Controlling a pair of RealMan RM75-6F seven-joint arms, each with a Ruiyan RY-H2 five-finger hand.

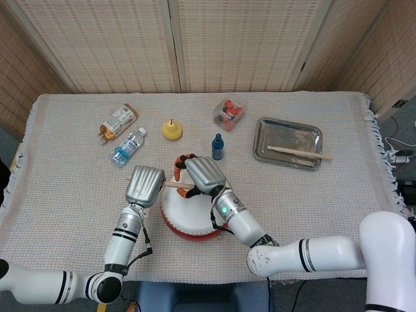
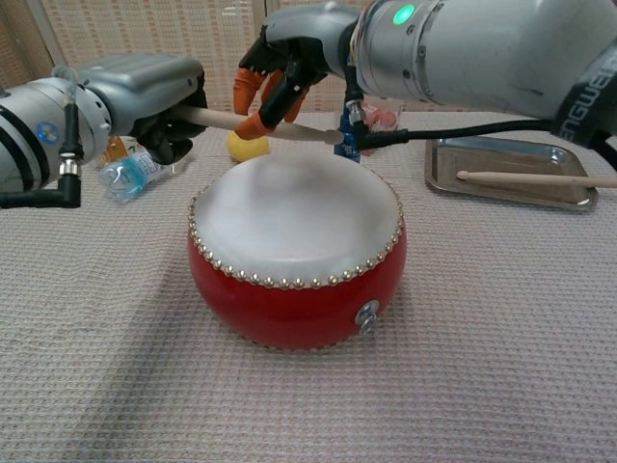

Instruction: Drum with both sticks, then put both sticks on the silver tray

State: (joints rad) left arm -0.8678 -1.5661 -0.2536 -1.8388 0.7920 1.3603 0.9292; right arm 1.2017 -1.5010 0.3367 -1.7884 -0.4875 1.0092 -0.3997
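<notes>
A red drum [image 2: 297, 246] with a white skin stands at the table's near middle, also the drum [image 1: 188, 221] in the head view. My left hand [image 2: 154, 92] grips one wooden drumstick [image 2: 299, 132] level above the drum's far edge. My right hand [image 2: 289, 53] hovers over that stick's middle with its fingers apart. Its orange thumb tip [image 2: 254, 128] touches the stick from below, and the other fingers stay above it. The silver tray [image 1: 263, 146] at the right holds the second drumstick [image 1: 299, 152].
Behind the drum stand a small blue bottle [image 1: 218, 145], a yellow pear-like toy [image 1: 171, 130] and a clear box of red fruit [image 1: 229, 112]. A water bottle [image 1: 128, 146] and a bottle of amber drink lie at the far left.
</notes>
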